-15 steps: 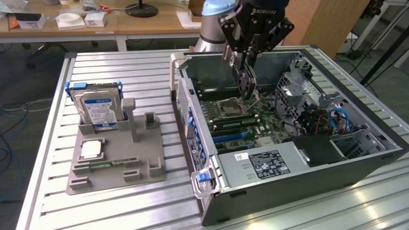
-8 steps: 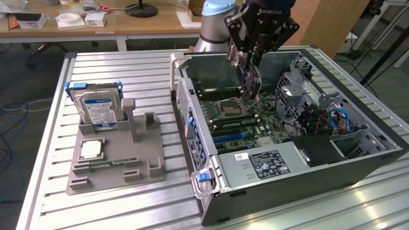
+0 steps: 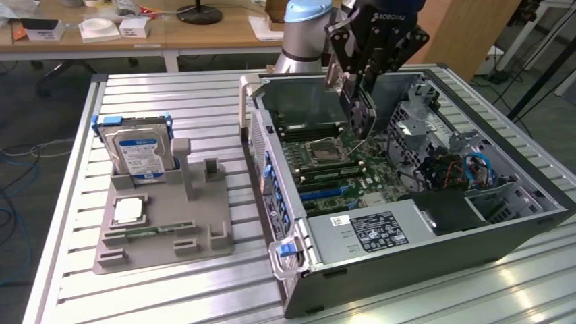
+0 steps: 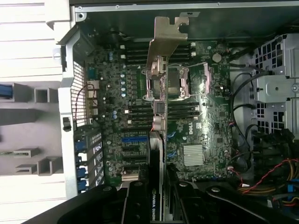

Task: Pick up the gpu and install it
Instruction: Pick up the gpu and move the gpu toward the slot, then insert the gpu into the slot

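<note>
My gripper (image 3: 357,71) hangs over the open computer case (image 3: 504,226) and is shut on the gpu (image 3: 358,108), a thin dark card held on edge. The card's lower end hovers above the motherboard (image 3: 360,172), close to the processor socket. In the wrist view the gpu (image 4: 156,140) runs edge-on away from my gripper (image 4: 156,207), with its silvery bracket (image 4: 164,35) at the far end. The black fingers (image 4: 135,203) clamp it from both sides. The blue slots (image 4: 133,140) lie just beside the card's edge; I cannot tell whether it touches the board.
On the exterior view's left, a grey holder (image 3: 162,236) carries a silver blue-labelled hard drive (image 3: 139,155), a square chip (image 3: 129,210) and a green memory stick (image 3: 148,231). Cables and drive cages (image 3: 450,169) crowd the case's right side. A power supply (image 3: 373,229) sits at its front.
</note>
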`<move>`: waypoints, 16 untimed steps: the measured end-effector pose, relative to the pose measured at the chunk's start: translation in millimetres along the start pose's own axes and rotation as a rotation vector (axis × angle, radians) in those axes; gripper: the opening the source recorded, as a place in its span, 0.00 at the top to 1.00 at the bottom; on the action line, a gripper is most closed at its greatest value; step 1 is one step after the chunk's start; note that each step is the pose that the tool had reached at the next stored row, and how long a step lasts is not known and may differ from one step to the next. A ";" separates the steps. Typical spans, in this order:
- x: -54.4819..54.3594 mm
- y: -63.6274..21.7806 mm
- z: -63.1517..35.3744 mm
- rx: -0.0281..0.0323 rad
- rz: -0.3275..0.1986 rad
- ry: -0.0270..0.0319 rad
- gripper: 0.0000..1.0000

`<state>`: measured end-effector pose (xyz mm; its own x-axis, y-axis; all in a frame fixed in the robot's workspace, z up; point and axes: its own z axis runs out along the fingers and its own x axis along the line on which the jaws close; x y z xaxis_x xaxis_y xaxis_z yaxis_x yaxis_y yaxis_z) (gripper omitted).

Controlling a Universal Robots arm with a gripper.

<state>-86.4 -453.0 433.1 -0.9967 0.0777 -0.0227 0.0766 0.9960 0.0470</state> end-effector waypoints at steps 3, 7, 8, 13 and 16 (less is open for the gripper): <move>-4.6 0.4 0.1 0.0000 0.000 0.0000 0.74; -10.8 0.8 0.3 0.0001 -0.001 0.0000 0.74; -12.3 0.9 0.4 0.0000 -0.001 0.0000 0.74; -16.1 1.2 0.5 0.0000 -0.001 0.0000 0.74; -16.1 1.2 0.5 0.0000 -0.001 0.0001 0.74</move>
<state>-70.3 -453.0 433.0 -0.9968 0.0771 -0.0227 0.0760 0.9960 0.0470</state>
